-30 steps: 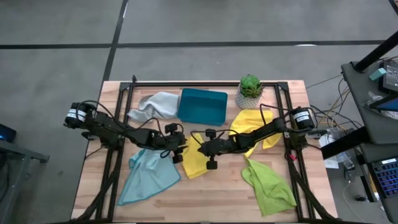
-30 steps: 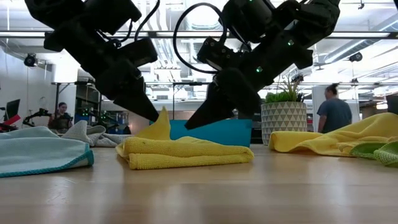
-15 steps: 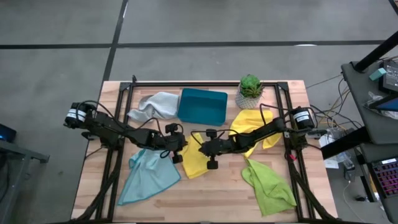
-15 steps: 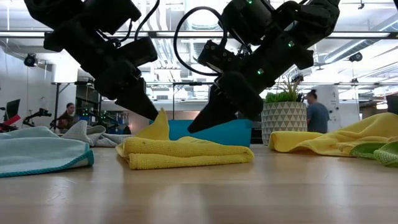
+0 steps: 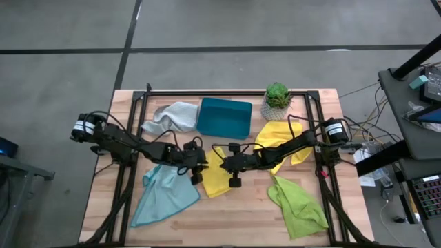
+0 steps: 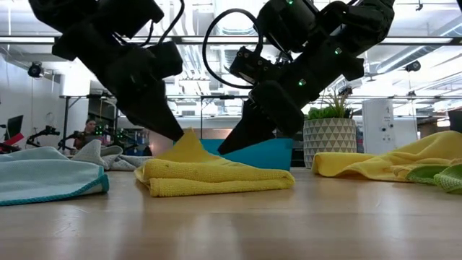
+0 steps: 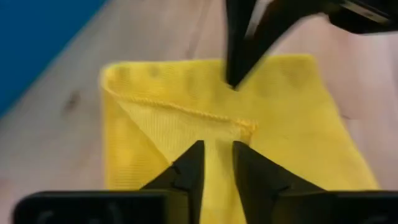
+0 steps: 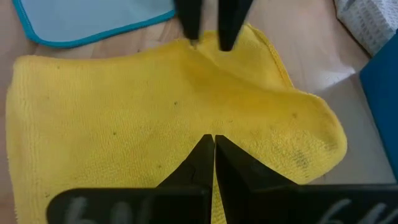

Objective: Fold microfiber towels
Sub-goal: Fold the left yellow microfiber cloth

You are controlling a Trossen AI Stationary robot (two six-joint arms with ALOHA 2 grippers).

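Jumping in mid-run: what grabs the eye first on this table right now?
Both grippers meet over the folded yellow towel at the table's middle: the left gripper, fingers slightly apart, at its raised corner, the right gripper shut and pressing on the cloth opposite. Around them lie the unfolded towels: light blue towel near the left arm, lime green towel near the right.

Both arms reach toward each other over the folded yellow towel [image 5: 215,180]. The left hand [image 5: 200,165] stands slightly parted at its left edge. The right hand [image 5: 222,164] is closed, tips on the towel's top.
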